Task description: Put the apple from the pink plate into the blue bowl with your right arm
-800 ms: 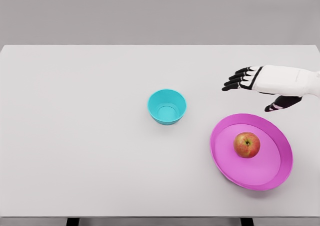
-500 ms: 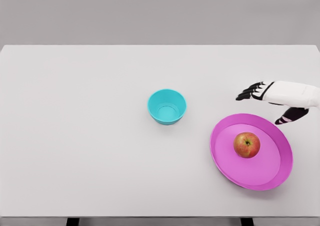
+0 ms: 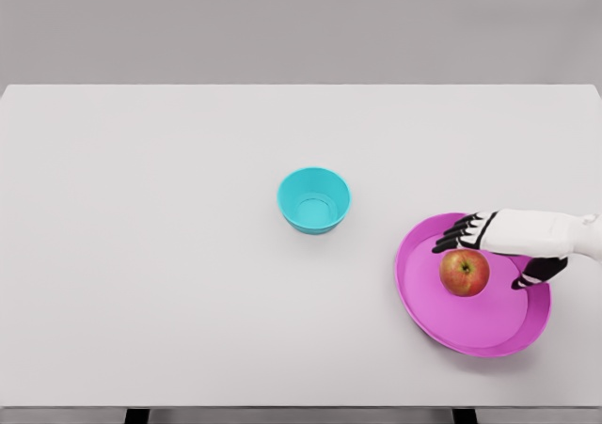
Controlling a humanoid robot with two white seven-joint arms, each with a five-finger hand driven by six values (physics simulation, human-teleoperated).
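A red-and-yellow apple [image 3: 464, 274] lies in the middle of the pink plate [image 3: 442, 325] at the table's right front. My right hand [image 3: 484, 255] hovers over the plate just behind and to the right of the apple, fingers [image 3: 456, 239] spread toward the left and thumb [image 3: 531, 274] hanging down on the apple's right. It is open and holds nothing. The blue bowl [image 3: 314, 199] stands empty near the table's centre, well to the left of the plate.
The white table [image 3: 150, 255] ends at a front edge just below the plate and a right edge close to the plate's rim. A grey wall lies behind.
My right hand has come down and forward from behind the plate to just above the apple. The apple, plate and bowl have stayed put.
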